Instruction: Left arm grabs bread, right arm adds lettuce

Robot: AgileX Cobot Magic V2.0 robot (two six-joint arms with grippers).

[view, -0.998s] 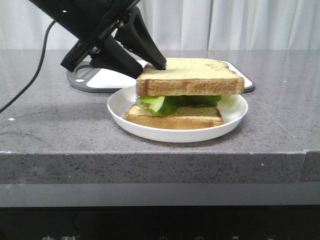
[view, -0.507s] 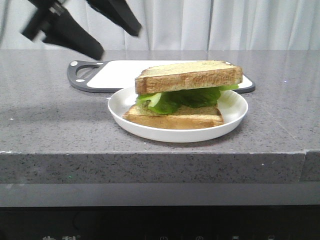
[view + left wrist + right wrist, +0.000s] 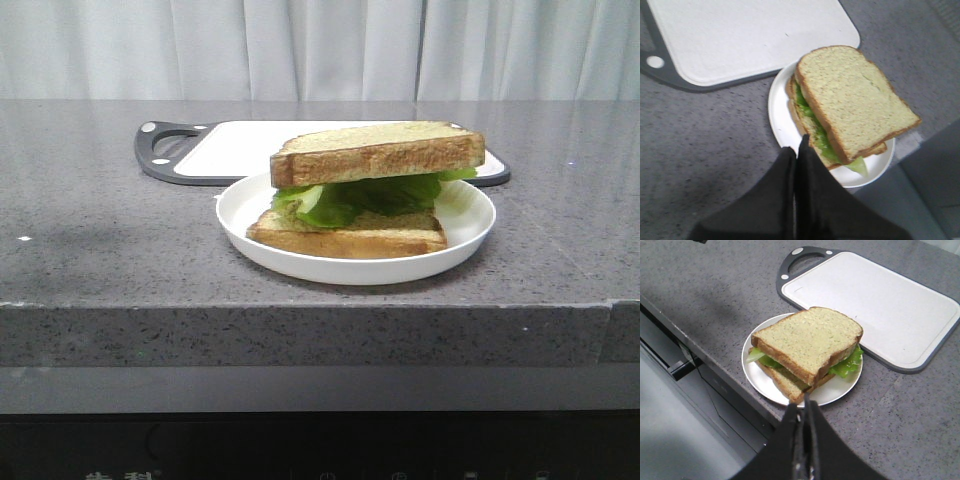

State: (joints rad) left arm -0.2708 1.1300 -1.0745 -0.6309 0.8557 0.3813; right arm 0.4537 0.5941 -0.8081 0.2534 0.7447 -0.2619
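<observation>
A thick slice of bread (image 3: 378, 152) lies on top of green lettuce (image 3: 365, 197), which rests on a thinner lower slice (image 3: 350, 235) in a white plate (image 3: 240, 215). The stack also shows in the left wrist view, bread (image 3: 852, 100) over lettuce (image 3: 816, 132), and in the right wrist view, bread (image 3: 807, 340) over lettuce (image 3: 847, 365). My left gripper (image 3: 796, 146) is shut and empty, held above the plate's edge. My right gripper (image 3: 801, 402) is shut and empty, high above the counter's front edge near the plate (image 3: 840, 387). Neither gripper shows in the front view.
A white cutting board (image 3: 235, 145) with a dark grey rim and handle lies behind the plate on the grey stone counter (image 3: 110, 250). It also shows in the left wrist view (image 3: 740, 35) and the right wrist view (image 3: 880, 300). The counter's front edge drops off just before the plate.
The left arm let go of the top bread slice, rose up and to the left, and left the front view. The top slice stays on the lettuce, slightly tilted.
</observation>
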